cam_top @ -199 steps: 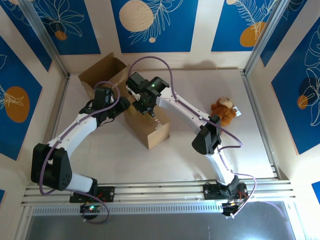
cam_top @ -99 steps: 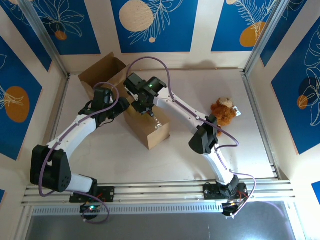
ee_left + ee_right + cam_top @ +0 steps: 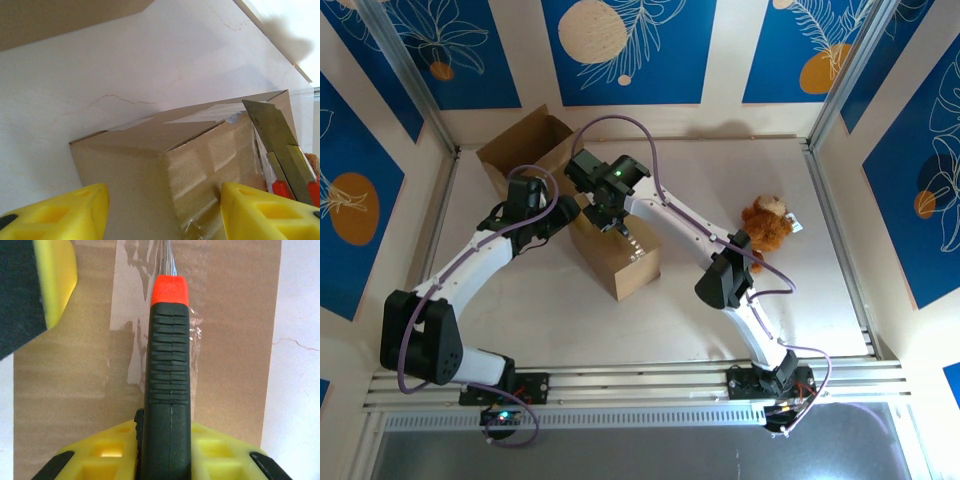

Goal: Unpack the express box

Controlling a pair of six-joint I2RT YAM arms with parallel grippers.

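**EXPRESS BOX: CONDITION WITH KNIFE AT TAPE SEAM**

**Hidden or unclear.** Far end of express box (image 3: 618, 258) covered in top view by both wrists; junction with open carton (image 3: 525, 145) behind it not discernible. Blade of utility knife (image 3: 167, 385) cut off at upper edge of right wrist view. In left wrist view, blade tip at taped top edge of box; penetration not discernible. Left claw (image 3: 162, 215) cropped at lower edge of left wrist view; contact with cardboard not confirmable.

**Edges and clearance.** Box set diagonally at centre-left of tabletop (image 3: 800, 310). Bare surface along near and right sides. Plush toy (image 3: 767, 222) well apart at right. Metal rails (image 3: 837, 235) along left, right and near edges.

**Box condition.** Plain brown cardboard, flaps closed. Clear tape (image 3: 131, 340) along centre seam, glossy and wrinkled beside blade.

**Claws.** Left claw spread wide, one yellow finger (image 3: 55, 212) on each side of a box corner. Right claw (image 3: 167, 452) pinching black knife handle, orange nose forward, blade lying along tape line.
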